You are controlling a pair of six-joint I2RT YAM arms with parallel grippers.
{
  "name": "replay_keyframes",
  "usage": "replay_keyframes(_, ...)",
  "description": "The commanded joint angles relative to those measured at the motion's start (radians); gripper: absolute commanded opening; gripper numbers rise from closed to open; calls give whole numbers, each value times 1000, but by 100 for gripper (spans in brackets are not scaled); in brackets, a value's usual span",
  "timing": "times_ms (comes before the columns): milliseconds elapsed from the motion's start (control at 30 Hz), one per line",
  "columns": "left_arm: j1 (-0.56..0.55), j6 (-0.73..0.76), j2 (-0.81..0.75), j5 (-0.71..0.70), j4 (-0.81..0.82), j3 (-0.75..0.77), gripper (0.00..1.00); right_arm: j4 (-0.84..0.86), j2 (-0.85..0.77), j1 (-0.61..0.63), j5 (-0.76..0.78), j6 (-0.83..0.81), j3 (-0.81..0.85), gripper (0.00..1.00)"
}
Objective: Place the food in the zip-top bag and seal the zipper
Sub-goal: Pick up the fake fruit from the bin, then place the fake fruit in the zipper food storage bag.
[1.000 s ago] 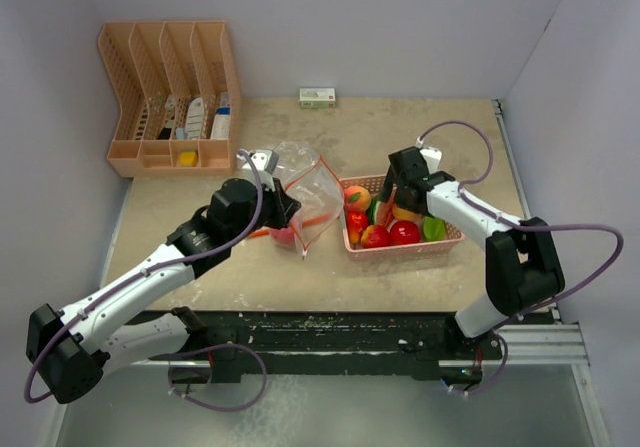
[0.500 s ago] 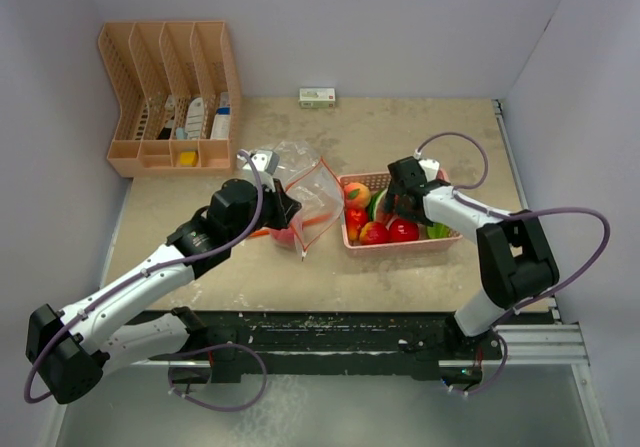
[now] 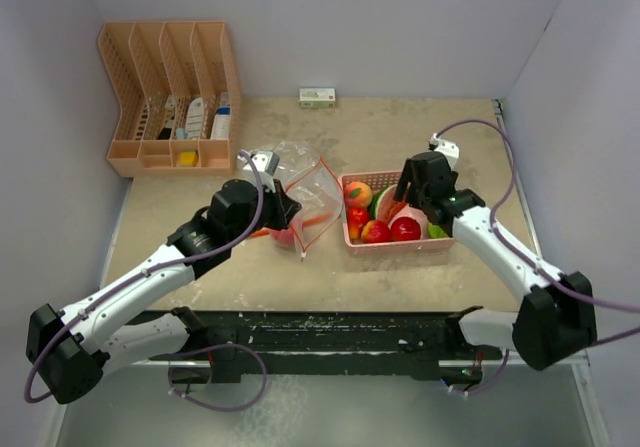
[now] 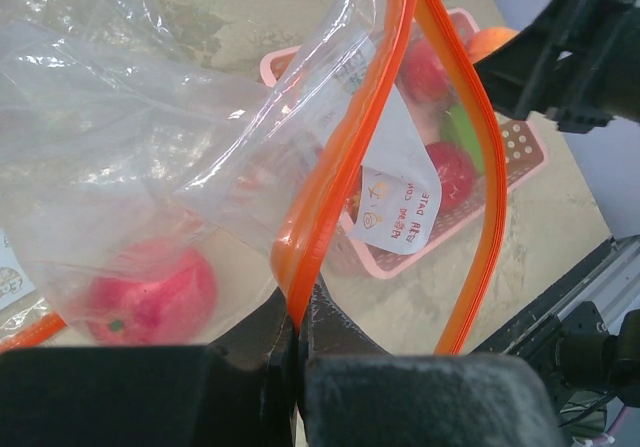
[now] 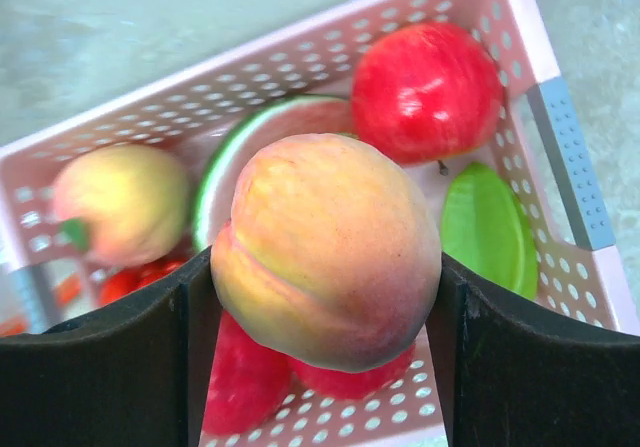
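- Top view: right gripper (image 3: 408, 202) over the basket (image 3: 400, 245). The zip-top bag (image 3: 312, 199) lies to its left, mouth facing the basket, with the left gripper (image 3: 284, 207) at its rim.
- Left wrist: left fingers (image 4: 400, 397) pinched tight on the orange zipper strip (image 4: 345, 157). One red apple (image 4: 150, 292) is inside the bag.
- Right wrist: right fingers (image 5: 100, 367) clamp the peach (image 5: 325, 247) by its sides, over the basket.

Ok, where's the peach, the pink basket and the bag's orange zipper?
peach (image 5: 325, 247): right wrist view, middle of its skin.
pink basket (image 3: 400, 247): top view, its near wall.
orange zipper (image 4: 345, 162): left wrist view, middle of the left strip.
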Motion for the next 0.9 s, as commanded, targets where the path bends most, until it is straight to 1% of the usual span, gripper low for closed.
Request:
replay_keyframes(0,2,5,13,0,33,6,0,57,-144,33,-173,-94,-19,31)
replay_keyframes(133,3,0,30,-6,38,9,0,160,-247,124,-361,-119,-3,31)
replay_keyframes(300,1,-7,52,-7,42,12,0,354,-286,266,-563,-111,17,32)
replay_keyframes(400,2,-12,55,-4,45,10,0,486,-279,301,-652,-88,2,33)
replay_keyframes(500,2,-14,57,-5,47,10,0,582,-267,317,-726,-62,-14,33)
replay_keyframes(600,2,-16,58,-5,52,9,0,651,-259,327,-769,-35,-26,33)
replay_keyframes(733,2,-18,64,-1,61,7,0,612,-227,332,-735,-48,1,33)
replay_keyframes(867,1,-19,73,5,77,9,0,595,-140,343,-719,-37,19,33)
